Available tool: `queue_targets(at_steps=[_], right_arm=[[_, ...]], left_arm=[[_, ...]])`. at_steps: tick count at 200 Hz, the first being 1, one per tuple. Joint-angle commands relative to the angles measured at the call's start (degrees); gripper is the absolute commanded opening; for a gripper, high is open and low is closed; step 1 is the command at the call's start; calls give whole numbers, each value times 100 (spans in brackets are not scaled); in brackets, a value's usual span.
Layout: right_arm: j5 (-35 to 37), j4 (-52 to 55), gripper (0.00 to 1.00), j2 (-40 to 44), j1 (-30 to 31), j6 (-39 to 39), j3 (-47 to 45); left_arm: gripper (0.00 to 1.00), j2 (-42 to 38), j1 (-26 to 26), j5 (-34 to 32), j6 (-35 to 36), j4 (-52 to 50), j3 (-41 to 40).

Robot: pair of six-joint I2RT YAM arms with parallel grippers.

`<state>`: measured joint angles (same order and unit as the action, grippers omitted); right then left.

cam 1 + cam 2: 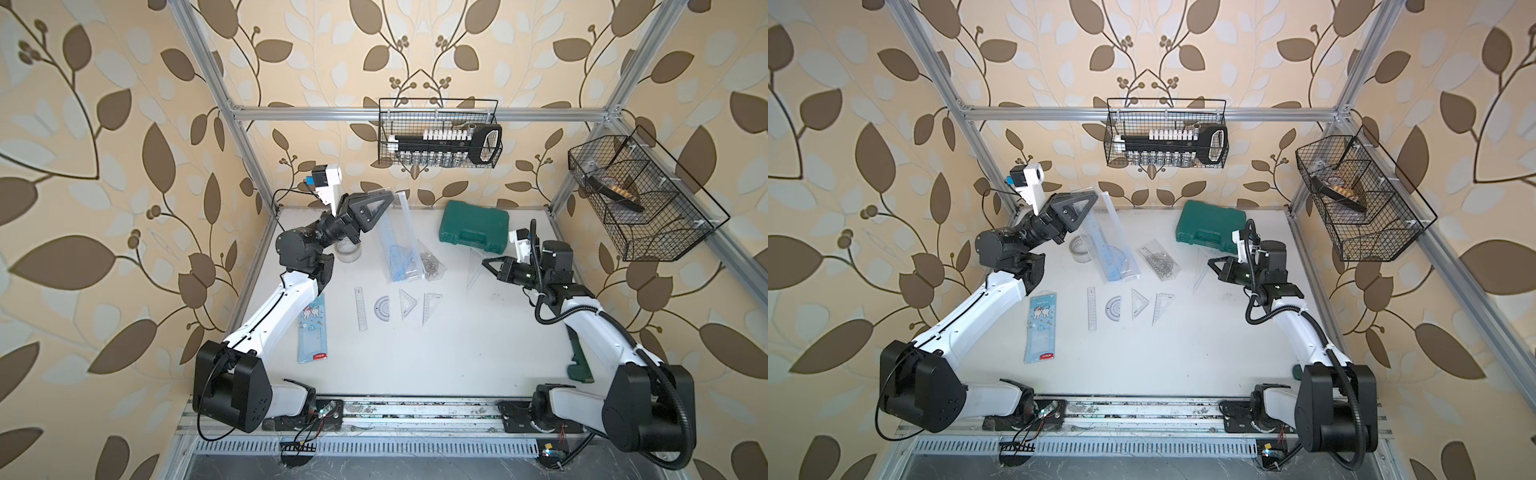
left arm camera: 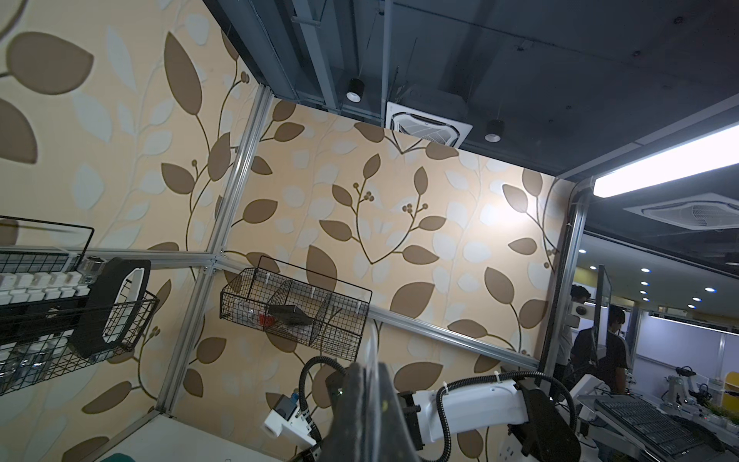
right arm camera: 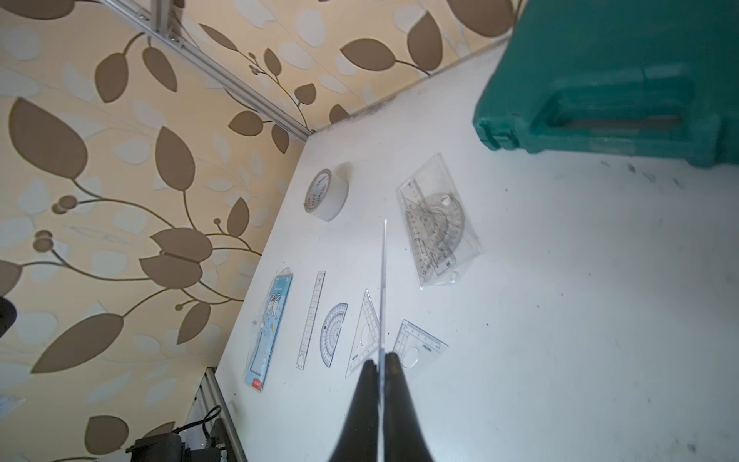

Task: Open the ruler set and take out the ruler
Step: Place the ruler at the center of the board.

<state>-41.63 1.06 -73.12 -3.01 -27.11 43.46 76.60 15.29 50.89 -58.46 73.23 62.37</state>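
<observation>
**Both sets of fingers clenched: pouch on the left, clear triangle on the right**

Nearest me on the desk [image 1: 436,357] lies a blue printed packet [image 1: 313,328]. In a row beside it are a straight ruler [image 1: 361,308], a protractor [image 1: 381,308] and two set squares [image 1: 407,303], all flat and well apart from either arm.

Further in, my right fingers [image 3: 368,394] are clenched on a clear triangle [image 3: 384,280]. The right wrist view shows it edge-on, as a thin line running out from between them. In both top views it is so faint against the desk that I can barely trace its outline.

Beyond that, my left fingers [image 1: 370,210] sit high over the far left of the desk, clamped on the top edge of the ruler set pouch [image 1: 401,249]. The pouch slants down from them with blue rulers showing inside. I cannot tell whether its lower end touches the desk, or whether its mouth is open. The left wrist view shows only a sliver of clear plastic between the fingers, and the rest is cut off.

A second clear pouch [image 1: 432,262], with a protractor inside, lies just beside the slanting one. A tape roll [image 1: 348,249] is half hidden behind the left arm. At the back stands a green case [image 1: 473,226], its right end partly covered by the right wrist camera
</observation>
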Motion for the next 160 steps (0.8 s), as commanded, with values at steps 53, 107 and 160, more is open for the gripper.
queue_targets(at_steps=[53, 107, 160], right_arm=[[-438, -329, 0, -1109, -336, -257, -231], [-243, -488, 0, -1973, -431, -148, -205], [117, -292, 13, -2307, -460, -111, -121]], left_arm=[[0, -170, -69, 90, -31, 197, -50], [0, -145, -70, 87, -105, 261, -73], [0, -103, -70, 85, -170, 329, -85]])
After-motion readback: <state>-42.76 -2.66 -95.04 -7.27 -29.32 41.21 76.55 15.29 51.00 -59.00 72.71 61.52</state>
